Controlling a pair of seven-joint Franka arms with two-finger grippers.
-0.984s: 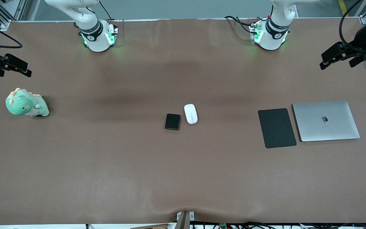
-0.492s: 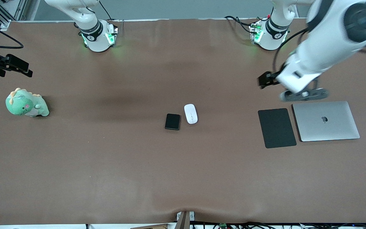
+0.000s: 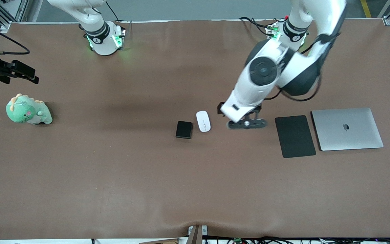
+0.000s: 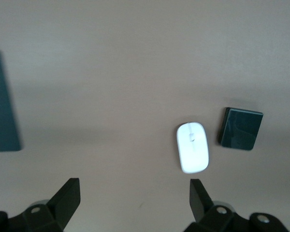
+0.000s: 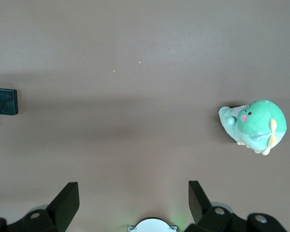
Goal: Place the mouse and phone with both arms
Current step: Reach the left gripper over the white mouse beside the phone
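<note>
The white mouse (image 3: pixel 203 121) and the black phone (image 3: pixel 184 129) lie side by side in the middle of the table, the phone toward the right arm's end. My left gripper (image 3: pixel 220 109) hangs open and empty over bare table beside the mouse, toward the left arm's end. In the left wrist view my left gripper (image 4: pixel 134 193) holds nothing, with the mouse (image 4: pixel 192 147) and the phone (image 4: pixel 240 128) ahead of one finger. My right gripper (image 3: pixel 32 75) is open and empty over the right arm's end of the table. In the right wrist view it (image 5: pixel 133 195) is open, with the phone (image 5: pixel 4 101) far off.
A black mouse pad (image 3: pixel 295 136) and a closed silver laptop (image 3: pixel 347 128) lie toward the left arm's end. A green dinosaur plush (image 3: pixel 28 110) sits at the right arm's end, also in the right wrist view (image 5: pixel 253 124). The pad's edge shows in the left wrist view (image 4: pixel 2 101).
The left arm has swung in from the left arm's end of the table, past the laptop and pad, to beside the mouse. The right gripper has barely shifted.
</note>
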